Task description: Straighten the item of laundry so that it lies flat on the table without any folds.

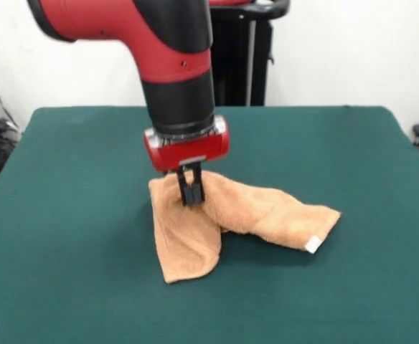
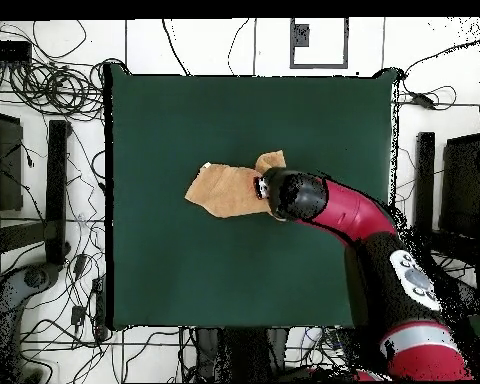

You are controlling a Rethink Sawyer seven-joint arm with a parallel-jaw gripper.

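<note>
The item of laundry point(image 1: 267, 215) is an orange-tan towel, bunched near the middle of the green table point(image 1: 66, 215). It falls in two folded lobes from a raised ridge, one toward the front and one to the right, where a small white tag point(image 1: 313, 244) shows. My gripper point(image 1: 191, 193) points straight down onto that ridge, and its dark fingers are shut on a pinch of the towel. From overhead the towel point(image 2: 224, 190) spreads to the left of the arm's wrist point(image 2: 289, 195), which hides the fingers.
The table's edges point(image 2: 109, 200) lie far from the towel on every side. Cables and dark equipment point(image 2: 54, 180) crowd the floor around the table. A black stand point(image 1: 242, 57) rises behind the far edge.
</note>
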